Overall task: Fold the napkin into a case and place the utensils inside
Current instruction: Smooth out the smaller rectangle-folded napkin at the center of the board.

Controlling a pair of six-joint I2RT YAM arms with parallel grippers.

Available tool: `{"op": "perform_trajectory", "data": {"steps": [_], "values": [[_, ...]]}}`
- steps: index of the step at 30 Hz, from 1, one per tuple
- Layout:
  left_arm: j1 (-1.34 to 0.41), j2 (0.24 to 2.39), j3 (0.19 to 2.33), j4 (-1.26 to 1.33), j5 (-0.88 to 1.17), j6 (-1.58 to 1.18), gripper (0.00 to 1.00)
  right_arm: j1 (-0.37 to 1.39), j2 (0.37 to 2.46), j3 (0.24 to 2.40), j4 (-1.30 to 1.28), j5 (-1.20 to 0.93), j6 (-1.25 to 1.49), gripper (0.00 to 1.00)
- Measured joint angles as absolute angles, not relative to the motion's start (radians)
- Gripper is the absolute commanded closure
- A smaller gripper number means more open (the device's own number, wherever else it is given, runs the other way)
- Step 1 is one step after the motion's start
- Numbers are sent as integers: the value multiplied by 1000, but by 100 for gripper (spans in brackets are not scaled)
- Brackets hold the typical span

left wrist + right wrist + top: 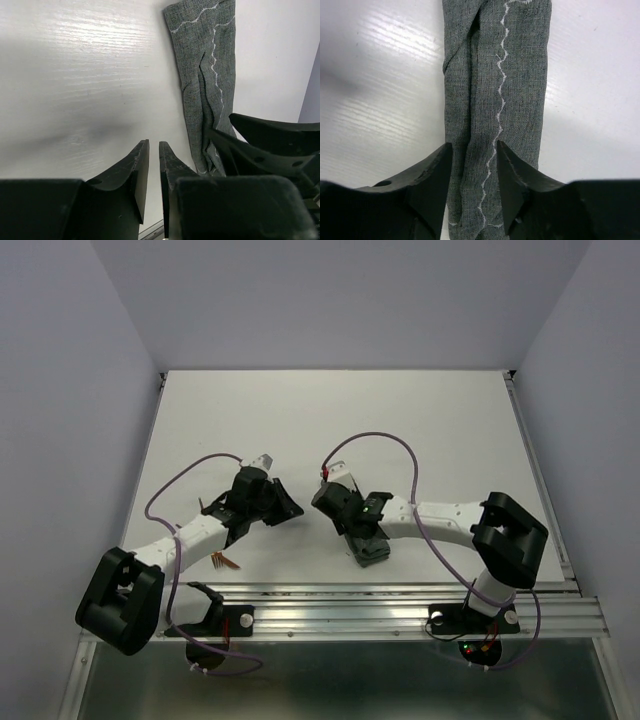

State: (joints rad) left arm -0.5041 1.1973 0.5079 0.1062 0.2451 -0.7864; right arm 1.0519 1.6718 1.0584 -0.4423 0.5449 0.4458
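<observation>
The napkin lies folded as a narrow grey-green case [495, 75] with a wavy pale stitch line, flat on the white table. In the top view the case [372, 555] sits near the front rail under the right arm. My right gripper [474, 145] is open, its jaws astride the case's near end, cloth showing between them. My left gripper [154, 145] is shut with a thin gap and empty, over bare table just left of the case [207, 75]. Copper-brown utensils [224, 561] lie near the front edge under the left arm; another piece [205, 506] shows beside that arm.
The metal rail [400, 600] runs along the table's front edge, close to the case. Purple cables [390, 440] loop over both arms. The right gripper's black fingers [270, 135] show at the right of the left wrist view. White walls enclose the table.
</observation>
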Motion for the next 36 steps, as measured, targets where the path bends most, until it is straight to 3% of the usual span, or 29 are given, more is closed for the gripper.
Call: {"op": "perform_trajectory", "data": {"steps": [2,10,28,36], "values": [[-502,1195,507,107,247,-786,75,1045,1679,1070,-443,554,451,62],[-502,1222,505,147,280,-787,78,994,1749,1116,-442,569,460,62],[-502,1569,706,275,366,-777,92,985,1784,1119,-437,564,463,61],[-502,1665,763,297,384,-779,92,928,1790,1188,-426,535,456,63]]}}
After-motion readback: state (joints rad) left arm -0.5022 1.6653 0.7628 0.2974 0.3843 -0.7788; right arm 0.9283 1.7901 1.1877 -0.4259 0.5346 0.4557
